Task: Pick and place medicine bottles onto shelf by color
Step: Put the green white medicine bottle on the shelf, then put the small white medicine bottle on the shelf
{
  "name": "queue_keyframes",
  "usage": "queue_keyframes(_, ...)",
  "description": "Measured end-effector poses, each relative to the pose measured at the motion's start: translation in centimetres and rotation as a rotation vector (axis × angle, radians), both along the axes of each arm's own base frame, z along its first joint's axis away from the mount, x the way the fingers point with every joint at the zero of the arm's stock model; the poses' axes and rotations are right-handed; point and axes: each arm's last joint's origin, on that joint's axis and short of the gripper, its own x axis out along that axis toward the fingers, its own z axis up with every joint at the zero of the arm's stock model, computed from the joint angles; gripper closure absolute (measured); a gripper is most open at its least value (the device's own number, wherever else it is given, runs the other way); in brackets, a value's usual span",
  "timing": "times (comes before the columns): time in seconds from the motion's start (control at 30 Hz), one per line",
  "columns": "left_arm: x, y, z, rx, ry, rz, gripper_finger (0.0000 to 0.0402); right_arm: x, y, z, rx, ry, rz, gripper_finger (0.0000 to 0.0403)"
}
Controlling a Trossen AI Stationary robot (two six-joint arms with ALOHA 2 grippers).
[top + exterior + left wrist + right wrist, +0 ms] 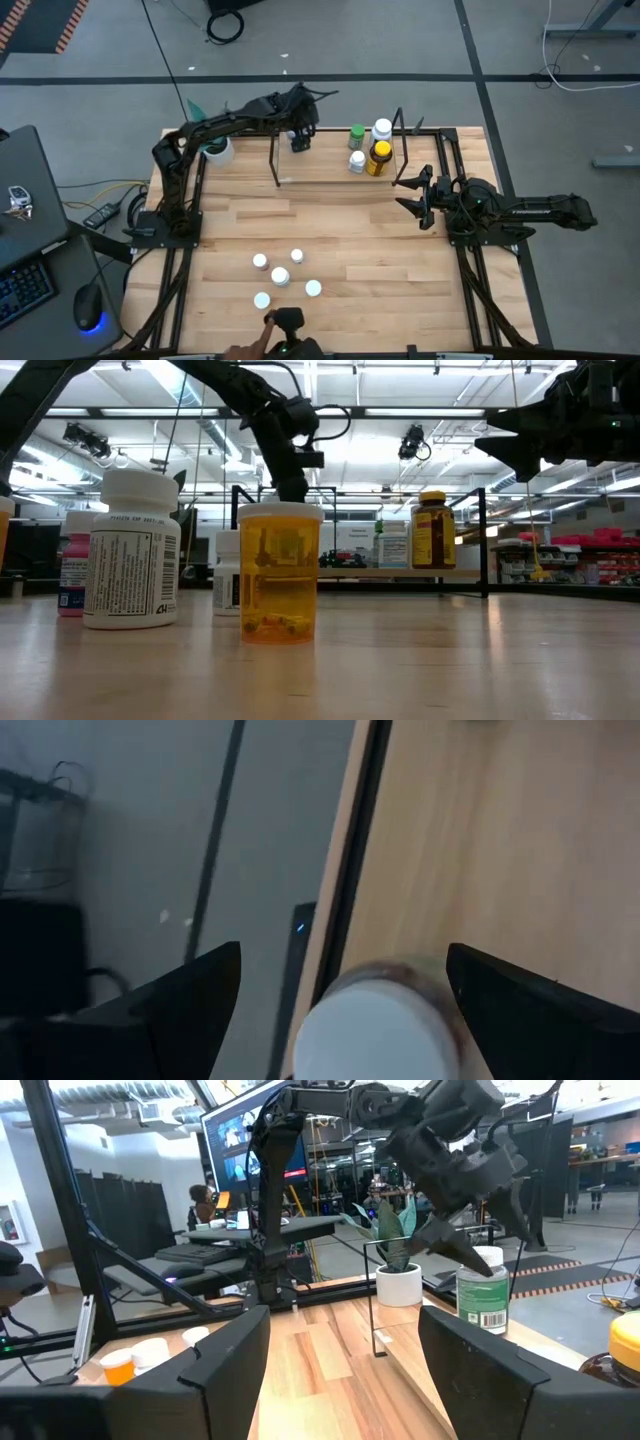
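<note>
My left gripper (300, 142) (468, 1248) reaches over the far left part of the shelf (320, 165). It is open, pointing down at a slant. A green medicine bottle (483, 1302) with a white cap (380, 1035) stands upright just below it, and the two fingers stand wide on either side of the cap. At the shelf's right end stand a green bottle (356, 135), two white ones (382, 128) and an amber one with a yellow cap (378, 158). Several white-capped bottles (280, 276) stand on the table's near middle. My right gripper (412, 192) waits open at the right.
A white plant pot (215, 150) stands left of the shelf, beside my left arm. The shelf's black wire uprights (273, 158) rise near my left gripper. At the near edge a person's hand (250, 350) is by a black device (288, 322). Bare wood lies between shelf and loose bottles.
</note>
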Motion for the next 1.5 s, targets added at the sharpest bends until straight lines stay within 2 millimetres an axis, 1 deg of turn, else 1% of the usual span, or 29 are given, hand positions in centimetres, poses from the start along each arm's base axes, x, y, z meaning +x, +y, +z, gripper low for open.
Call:
queue_keyframes(0.07, -0.1, 0.0, -0.1, 0.018, 0.028, -0.006, 0.0044, 0.0, 0.0, 0.0, 0.0, 0.001, 0.0, 0.0138)
queue_keyframes(0.33, -0.2, 0.1, 0.0, 0.062, 0.054, 0.022, 0.0045, 0.0, 0.0, 0.0, 0.0, 0.0, 0.0, 0.0138)
queue_keyframes(0.4, 0.0, -0.1, 0.0, 0.06, 0.052, 0.022, 0.0045, 0.0, 0.0, 0.0, 0.0, 0.0, 0.0, 0.0138)
queue_keyframes(0.53, 0.5, -1.1, 0.9, 0.051, 0.006, -0.019, 0.0045, 0.0, 0.0, 0.0, 0.0, 0.0, 0.0, 0.0138)
queue_keyframes(0.63, 0.9, -2.8, 2.2, 0.004, -0.081, -0.086, 0.0048, 0.0, 0.0, 0.0, 0.0, 0.0, 0.0, 0.0138)
queue_keyframes(0.73, 1.4, -5.6, 3.9, -0.107, -0.189, -0.194, 0.0061, 0.0, 0.0, 0.0, 0.0, 0.0, -0.001, 0.0138)
queue_keyframes(0.8, 1.7, -8.0, 4.9, -0.173, -0.247, -0.274, 0.0074, 0.0, 0.0, 0.0, 0.0, 0.0, -0.002, 0.0138)
queue_keyframes(0.9, 1.9, -11.9, 5.6, -0.26, -0.254, -0.37, 0.0096, 0.0, 0.0, 0.0, 0.0, 0.0, -0.003, 0.0138)
queue_keyframes(1.1, 1.7, -19.7, 5.1, -0.411, -0.101, -0.454, 0.0132, 0.0, 0.0, 0.0, 0.001, 0.0, -0.004, 0.0138)
queue_keyframes(1.23, 1.2, -24.5, 4.6, -0.438, -0.005, -0.439, 0.0153, 0.0, 0.0, 0.0, 0.001, -0.001, -0.006, 0.0138)
queue_keyframes(1.37, 0.2, -28.2, 4.2, -0.411, 0.071, -0.386, 0.0175, 0.0, 0.0, 0.0, 0.001, -0.002, -0.007, 0.0138)
queue_keyframes(1.5, -0.6, -31.2, 4.1, -0.374, 0.09, -0.352, 0.0197, 0.0, 0.0, 0.0, 0.001, -0.003, -0.008, 0.0138)
